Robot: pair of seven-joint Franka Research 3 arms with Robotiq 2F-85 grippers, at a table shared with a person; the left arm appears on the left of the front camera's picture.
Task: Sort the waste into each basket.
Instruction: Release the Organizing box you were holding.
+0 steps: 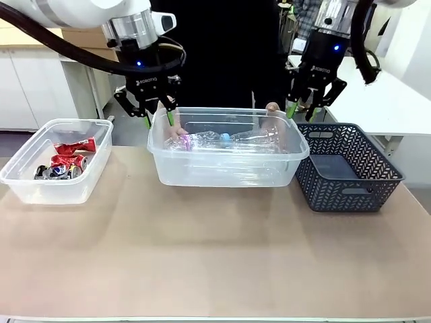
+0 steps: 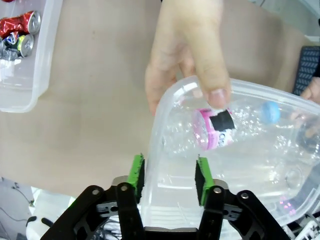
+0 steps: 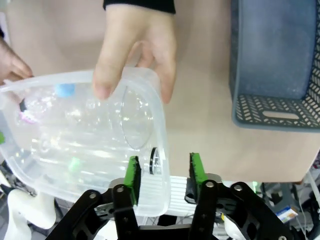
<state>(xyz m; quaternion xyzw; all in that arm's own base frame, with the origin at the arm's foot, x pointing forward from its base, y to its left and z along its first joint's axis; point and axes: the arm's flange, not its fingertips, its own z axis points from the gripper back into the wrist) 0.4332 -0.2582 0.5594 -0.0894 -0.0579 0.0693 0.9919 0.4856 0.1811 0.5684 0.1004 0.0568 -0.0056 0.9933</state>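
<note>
At the far left of the worktop [image 1: 202,269] sits 1 clear tub [image 1: 40,188] with crushed red and silver cans [image 1: 67,161] lying in it. Those cans look light, stiff and sharp-creased, so they would likely take a pinch across the flattened body.

The left tool [image 1: 158,118] hangs at the left end of the middle tub [image 1: 222,182], its green pads spread wide; in the left wrist view the tub's rim [image 2: 165,150] passes between them without being clamped, so it grips nothing. A person's hand [image 2: 185,55] holds that rim from the far side. Inside lie clear plastic bottles [image 1: 222,140], 1 with a pink band [image 2: 207,129] and 1 with a blue cap [image 2: 271,112]. They are probably light, springy and slippery; the neck or cap end seems the surest hold.

The right tool [image 1: 306,111] stands just as wide at the tub's right end, the rim [image 3: 160,145] between its pads, nothing held, with the person's other hand [image 3: 135,45] on that rim.

Just beside it on the right is the dark lattice basket [image 1: 350,168], so room there is tight. The near half of the worktop is bare.
</note>
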